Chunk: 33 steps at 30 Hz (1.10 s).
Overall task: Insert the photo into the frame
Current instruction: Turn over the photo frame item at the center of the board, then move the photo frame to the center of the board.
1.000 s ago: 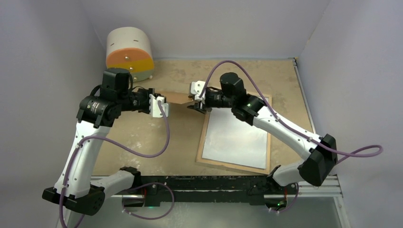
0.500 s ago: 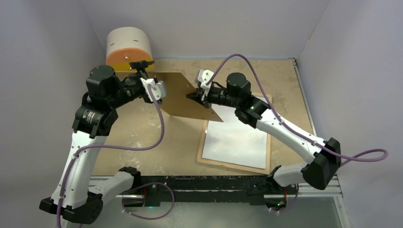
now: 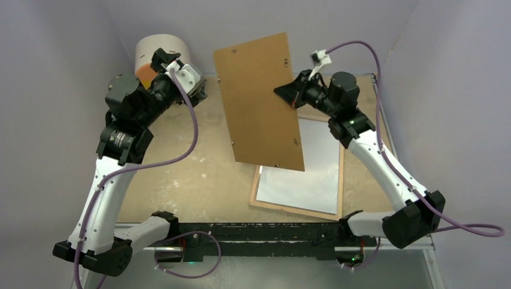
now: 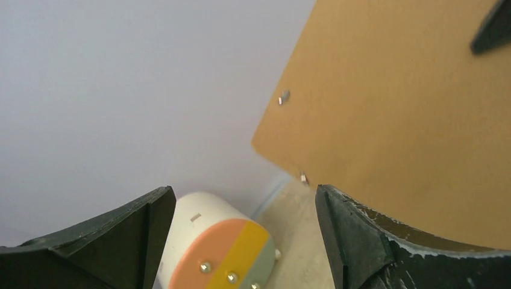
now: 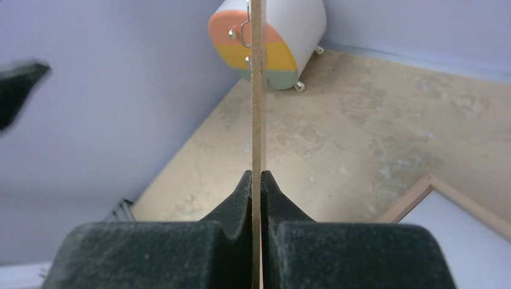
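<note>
A: Right gripper point(image 3: 293, 95), what's it holding?
B: I see it clamped on the raised backing board point(image 3: 259, 102); left gripper point(image 4: 241, 198) gapes empty.
A: Surroundings?
B: Tan table point(image 3: 199, 174), lilac walls point(image 3: 60, 48). Frame point(image 3: 341, 180) lies flat below that gripper, photo point(image 3: 301, 174) inside, white side up.

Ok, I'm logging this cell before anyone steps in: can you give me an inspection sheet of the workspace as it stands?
Surface: tan table, scuffed, no spills seen.
Job's things: frame lies flat, back up, right of centre; white sheet fills it, probably the photo face down.
Clutter: brown board held up off the table, tilted; striped drum at far left.
Grippers: right claw shut on the board's edge; left claw open, empty, near the drum.
Cables: purple cables loop off both arms, no snag seen.
Surroundings: pale walls, nothing else seen.
</note>
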Available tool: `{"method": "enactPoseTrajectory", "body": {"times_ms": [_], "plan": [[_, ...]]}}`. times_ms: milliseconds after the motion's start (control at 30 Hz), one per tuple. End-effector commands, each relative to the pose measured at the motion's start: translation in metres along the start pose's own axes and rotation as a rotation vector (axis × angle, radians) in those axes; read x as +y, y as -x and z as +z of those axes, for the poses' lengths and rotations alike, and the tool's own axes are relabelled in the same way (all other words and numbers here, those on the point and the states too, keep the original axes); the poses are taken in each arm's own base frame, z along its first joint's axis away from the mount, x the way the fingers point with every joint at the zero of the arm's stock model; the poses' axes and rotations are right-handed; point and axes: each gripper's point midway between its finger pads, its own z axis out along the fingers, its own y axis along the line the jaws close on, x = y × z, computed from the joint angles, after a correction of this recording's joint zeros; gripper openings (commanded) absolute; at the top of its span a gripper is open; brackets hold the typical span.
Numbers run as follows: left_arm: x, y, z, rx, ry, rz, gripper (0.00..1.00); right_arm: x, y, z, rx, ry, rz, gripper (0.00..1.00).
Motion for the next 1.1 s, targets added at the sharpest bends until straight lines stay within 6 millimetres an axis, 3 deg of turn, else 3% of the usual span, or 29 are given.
{"method": "enactPoseTrajectory", "body": {"times_ms": [0,167,300,500,600,733,933,1067], "plan": [[-0.012,-0.031,0.006,0.129,-0.026,-0.097,0.91,0.018,0.031,-0.01,-0.029,0.127,0.251,0.0],[-0.072,-0.103,0.012,0.329,-0.202,-0.2,0.91,-0.016,0.039,-0.028,-0.053,0.051,0.348,0.0],[-0.123,-0.146,0.02,0.396,-0.348,-0.296,0.91,-0.034,0.05,-0.053,-0.08,0.016,0.385,0.0],[-0.13,-0.181,0.06,0.41,-0.291,-0.393,0.9,-0.062,0.045,-0.103,-0.078,-0.058,0.518,0.0],[-0.143,-0.208,0.074,0.473,-0.299,-0.47,0.88,-0.053,0.034,-0.119,-0.087,-0.037,0.575,0.0],[-0.174,-0.24,0.085,0.567,-0.36,-0.581,0.88,-0.041,0.021,-0.133,-0.081,-0.01,0.621,0.0],[-0.207,-0.275,0.114,0.639,-0.389,-0.749,0.9,-0.004,0.034,-0.147,-0.085,0.094,0.605,0.0],[-0.242,-0.296,0.124,0.672,-0.443,-0.832,0.91,0.018,0.041,-0.153,-0.079,0.208,0.627,0.0]]}}
